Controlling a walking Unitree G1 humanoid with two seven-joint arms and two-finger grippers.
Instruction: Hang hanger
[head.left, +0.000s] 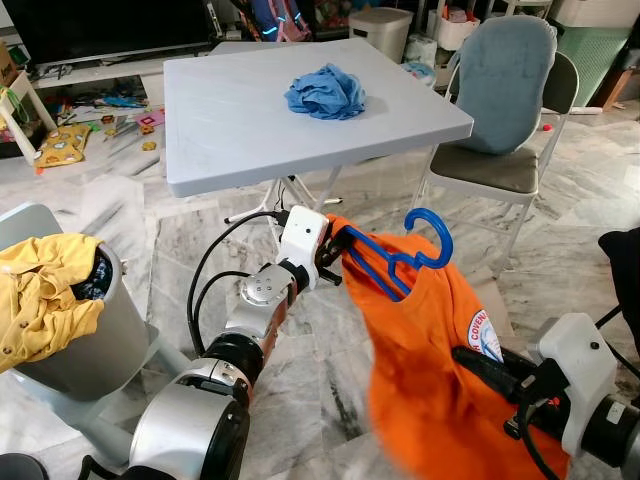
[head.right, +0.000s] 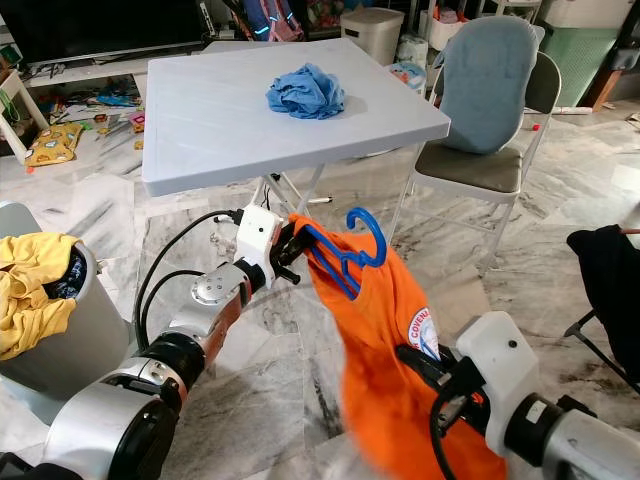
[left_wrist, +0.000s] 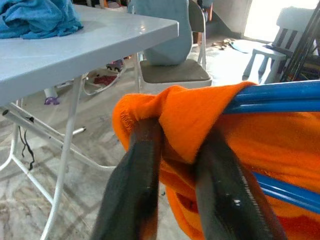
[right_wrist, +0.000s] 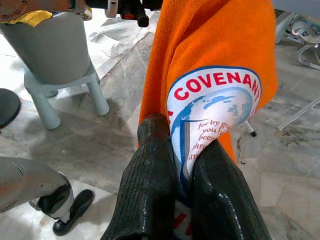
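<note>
Left eye view, table: grey folding top, blue cloth bunched on it.
Orange T-shirt: hangs between both grippers; round print reads "COVENANT".
Blue hanger: inside the shirt's neck, hook free.
Left gripper: jaws clenched on shirt collar beside the hanger.
Right gripper: jaws clenched on printed fabric.

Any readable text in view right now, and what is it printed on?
"COVENANT": round blue-and-white print on the orange shirt, pinched by the right gripper.
"for by gr… you h… been…": small lines below it, cut off by a fold.
Red letters lower down: hidden behind the fingers.
</note>
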